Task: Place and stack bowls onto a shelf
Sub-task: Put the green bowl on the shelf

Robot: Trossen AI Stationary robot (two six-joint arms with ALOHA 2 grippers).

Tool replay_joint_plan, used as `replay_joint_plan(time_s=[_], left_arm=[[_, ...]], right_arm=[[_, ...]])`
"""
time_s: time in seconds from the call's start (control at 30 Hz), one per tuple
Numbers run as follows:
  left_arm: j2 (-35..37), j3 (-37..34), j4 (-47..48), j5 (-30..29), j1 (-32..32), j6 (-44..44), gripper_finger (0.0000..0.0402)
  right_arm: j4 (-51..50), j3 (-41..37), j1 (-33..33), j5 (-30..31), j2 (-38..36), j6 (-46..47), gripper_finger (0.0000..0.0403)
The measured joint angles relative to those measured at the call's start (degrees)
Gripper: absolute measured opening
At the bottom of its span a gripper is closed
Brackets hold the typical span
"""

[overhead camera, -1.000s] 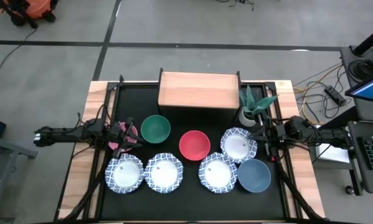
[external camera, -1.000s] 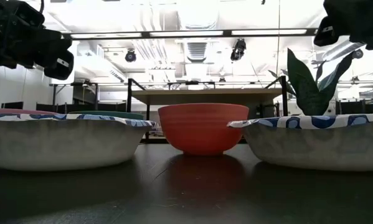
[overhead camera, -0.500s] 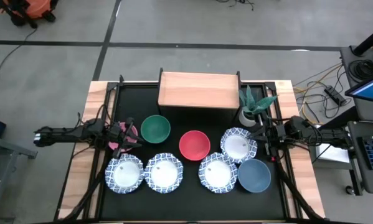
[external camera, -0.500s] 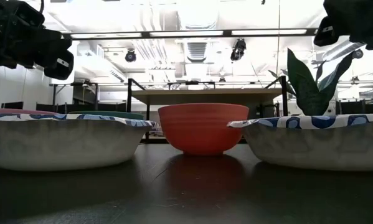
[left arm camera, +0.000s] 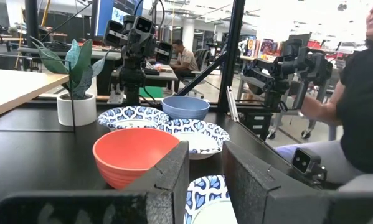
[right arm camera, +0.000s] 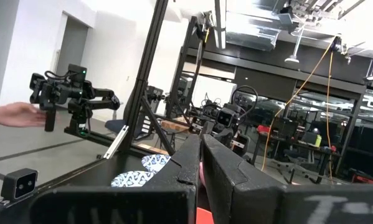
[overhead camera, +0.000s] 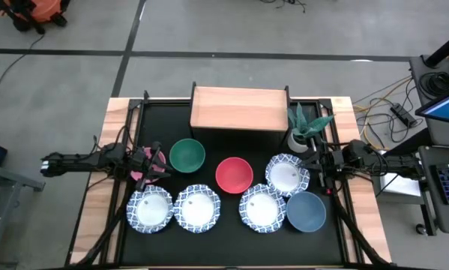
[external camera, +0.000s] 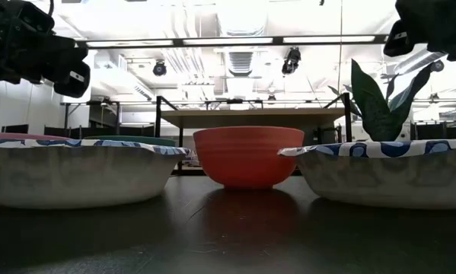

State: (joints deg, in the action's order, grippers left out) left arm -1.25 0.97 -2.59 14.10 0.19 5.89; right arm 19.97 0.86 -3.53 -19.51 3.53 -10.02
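Left gripper (overhead camera: 154,162): its fingers (left arm camera: 174,171) stand a little apart, over the round pink bowl (overhead camera: 143,171) at the table's left side; whether they grip the pink bowl cannot be told.
Right gripper (overhead camera: 321,161): fingers (right arm camera: 187,158) pressed together, holding nothing, at the table's right edge just beside the white pot with a spiky green plant (overhead camera: 303,136).
Small rectangular light-wood shelf (overhead camera: 239,109): at the table's far side, its top bare.
Plain green bowl (overhead camera: 187,155): just in front of the shelf, right of the left gripper.
Plain red bowl (overhead camera: 234,175): near the middle of the black tabletop (overhead camera: 231,247).
4 white bowls with blue patterned rims (overhead camera: 197,208): 3 in the front row, 1 set farther back, right of the red bowl.
Slate-blue bowl (overhead camera: 306,212): front right, touching a patterned one.
Change: none; both arms and all 8 visible bowls lie as they did 1 second ago.
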Motion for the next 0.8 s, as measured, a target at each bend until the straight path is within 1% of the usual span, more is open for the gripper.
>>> replay_joint_plan(time_s=[0.13, 0.2, 0.27, 0.33, 0.4, 0.57, 0.7, 0.8], left_arm=[[0.02, 0.00, -2.16, -0.04, 0.02, -5.01, 0.0080], [-0.01, 0.00, -5.28, -0.04, 0.02, -8.13, 0.0080], [-0.01, 0.00, -10.62, -0.06, 0.02, -8.96, 0.0080], [0.02, 0.00, -16.82, -0.04, 0.02, -6.85, 0.0080], [0.02, 0.02, -22.36, -0.05, 0.02, -2.44, 0.0080], [0.02, 0.04, -33.36, -0.05, 0.02, 6.10, 0.0080], [0.02, 0.04, -40.03, -0.04, 0.00, 7.25, 0.0080], [0.00, 0.04, -41.90, -0.67, 0.00, 9.01, 0.0080]], right_arm=[[-0.01, 0.00, 0.00, 0.02, 0.02, 0.00, 0.0009], [-0.02, 0.00, 0.00, 0.02, 0.02, 0.00, 0.0009], [-0.01, 0.00, 0.02, 0.01, 0.00, 0.00, 0.0009], [0.00, 0.00, 0.00, 0.02, 0.02, 0.00, 0.0009], [0.08, 0.00, 0.00, 0.01, 0.02, 0.44, 0.0009], [0.07, 0.00, 0.00, 0.02, 0.01, 8.77, 0.0009], [1.53, 0.00, 0.02, 0.02, 0.01, 13.33, 0.0009], [3.71, 0.00, 0.00, 0.28, 0.06, 18.83, 0.0009]])
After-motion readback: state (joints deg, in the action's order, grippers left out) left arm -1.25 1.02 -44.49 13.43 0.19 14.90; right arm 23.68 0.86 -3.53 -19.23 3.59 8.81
